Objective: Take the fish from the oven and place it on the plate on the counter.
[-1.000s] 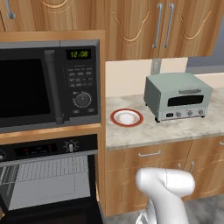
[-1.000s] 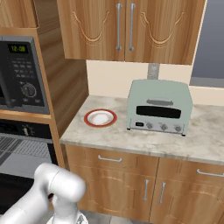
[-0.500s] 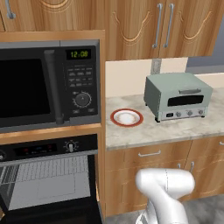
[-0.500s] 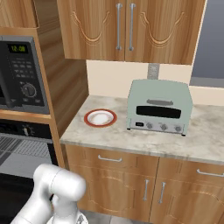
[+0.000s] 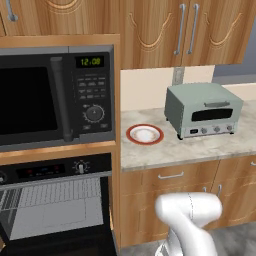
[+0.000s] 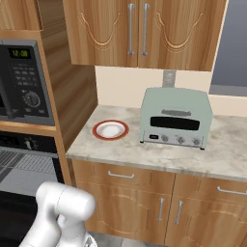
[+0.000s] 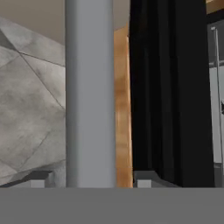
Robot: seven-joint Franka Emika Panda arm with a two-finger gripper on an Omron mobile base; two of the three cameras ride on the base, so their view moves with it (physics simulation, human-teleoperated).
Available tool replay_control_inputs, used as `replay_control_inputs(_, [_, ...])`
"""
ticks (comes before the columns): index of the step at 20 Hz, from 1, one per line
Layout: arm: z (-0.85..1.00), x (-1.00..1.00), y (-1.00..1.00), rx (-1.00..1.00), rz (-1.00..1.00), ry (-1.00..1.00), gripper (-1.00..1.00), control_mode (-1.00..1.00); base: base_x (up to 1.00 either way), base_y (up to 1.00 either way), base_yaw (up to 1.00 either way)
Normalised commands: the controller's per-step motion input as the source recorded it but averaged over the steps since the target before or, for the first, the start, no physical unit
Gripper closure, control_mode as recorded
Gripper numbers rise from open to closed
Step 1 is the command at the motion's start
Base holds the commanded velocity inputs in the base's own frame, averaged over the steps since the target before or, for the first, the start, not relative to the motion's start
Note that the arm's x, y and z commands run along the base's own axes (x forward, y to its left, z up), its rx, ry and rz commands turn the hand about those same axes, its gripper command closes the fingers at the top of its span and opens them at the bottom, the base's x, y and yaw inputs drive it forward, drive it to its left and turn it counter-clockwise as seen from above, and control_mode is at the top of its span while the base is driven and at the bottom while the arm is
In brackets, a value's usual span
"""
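1. Fingers: the fingertips (image 7: pixel 41 178) stand wide, one on each side of the silver bar handle (image 7: pixel 89 87), with a clear gap on both sides. The gripper (image 7: pixel 94 178) straddles the bar and grips nothing.
2. Just past the bar lies the black oven door (image 7: pixel 166 87), with grey floor tile (image 7: pixel 26 96) on the other side. The hand looks to be low, at the door's outer edge.
3. Likely step: get free of the handle before reaching in. Back straight off along the fingers' own line. Don't slide sideways, or a pad will catch the bar and drag the door.
4. The oven (image 5: pixel 55 170) shows its wire rack (image 5: pixel 50 195) exposed above the lowered door. You cannot tell from here where the fish lies on it, so look before committing.
5. Bring the arm (image 5: pixel 190 220) up and over the door's edge, then in level with the rack.
6. The plate (image 5: pixel 144 134) sits toward the left end of the counter (image 5: pixel 200 147), about midway between its front edge and the wall, apart from the toaster oven (image 5: pixel 202 110).
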Motion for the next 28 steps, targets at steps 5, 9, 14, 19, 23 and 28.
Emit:
replay_control_inputs(5, [1.00, -0.47, 0.00, 0.04, 0.00, -0.11, -1.00, -1.00, 0.00, 0.00, 0.00])
replay_control_inputs(9, [1.00, -0.28, 0.00, 0.01, 0.02, -0.08, -1.00, -1.00, 0.00, 0.00, 0.00])
replay_control_inputs(14, [1.00, -0.34, 0.00, 0.01, 0.01, -0.10, -1.00, -1.00, 0.00, 0.00, 0.00])
replay_control_inputs(19, [1.00, -0.03, 0.00, 0.00, 0.01, -0.10, -1.00, -1.00, 0.00, 0.00, 0.00])
replay_control_inputs(23, [0.64, 0.31, -0.01, 0.00, 0.02, -0.01, -1.00, -1.00, 0.00, 0.00, 0.00])
replay_control_inputs(28, [0.00, 0.97, 0.00, 0.00, 0.00, 0.11, -1.00, -1.00, 0.00, 0.00, 0.00])
